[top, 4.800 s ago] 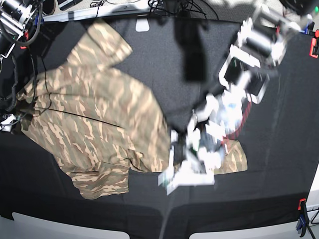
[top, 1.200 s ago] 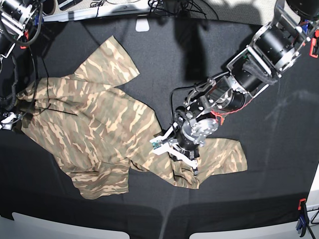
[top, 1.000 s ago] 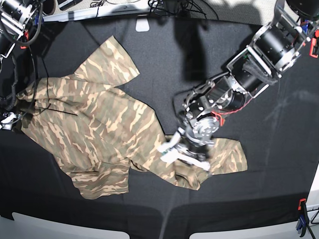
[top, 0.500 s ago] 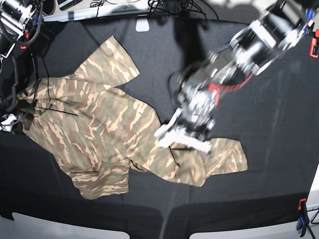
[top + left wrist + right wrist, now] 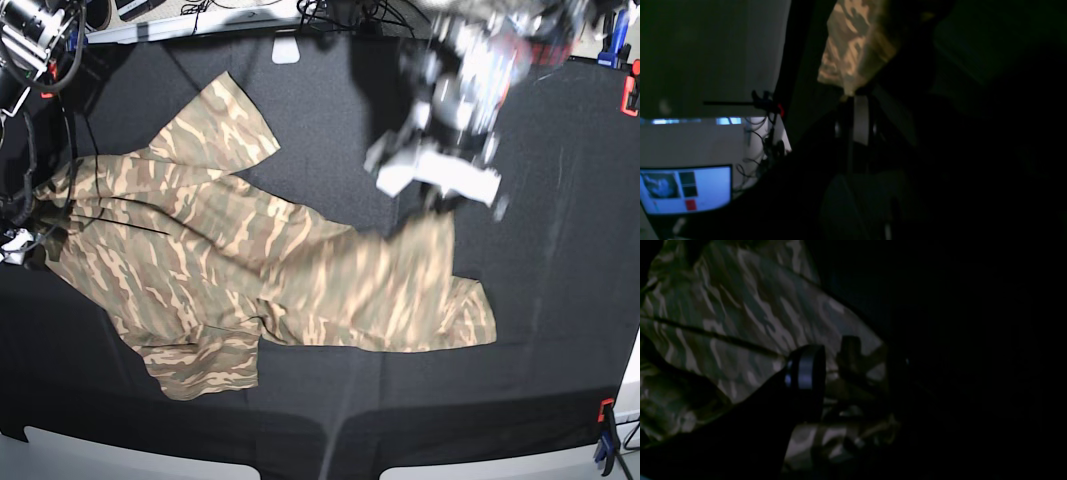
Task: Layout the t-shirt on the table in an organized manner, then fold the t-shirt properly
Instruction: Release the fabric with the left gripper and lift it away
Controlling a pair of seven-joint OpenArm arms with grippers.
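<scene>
The camouflage t-shirt (image 5: pixel 200 240) lies spread over the left and middle of the black table (image 5: pixel 330 120). One part of it is drawn up toward the far right. My left gripper (image 5: pixel 432 200), blurred by motion, is shut on that raised fabric. In the left wrist view the cloth (image 5: pixel 853 50) hangs from the closed fingertips (image 5: pixel 861 110). At the table's left edge my right gripper (image 5: pixel 22 242) is open above the shirt's bunched left edge. The right wrist view shows fabric (image 5: pixel 740 316) beyond its open fingers (image 5: pixel 805 371).
A red clamp (image 5: pixel 630 95) sits on the table's right edge and another clamp (image 5: pixel 605 415) at the bottom right corner. A white tag (image 5: pixel 286 50) and cables (image 5: pixel 340 15) lie along the far edge. A lit monitor (image 5: pixel 686 188) shows beyond the table.
My left gripper has swung up and toward the far right with the shirt's fabric, stretching the lower right part out. The right arm and the shirt's left side have not moved.
</scene>
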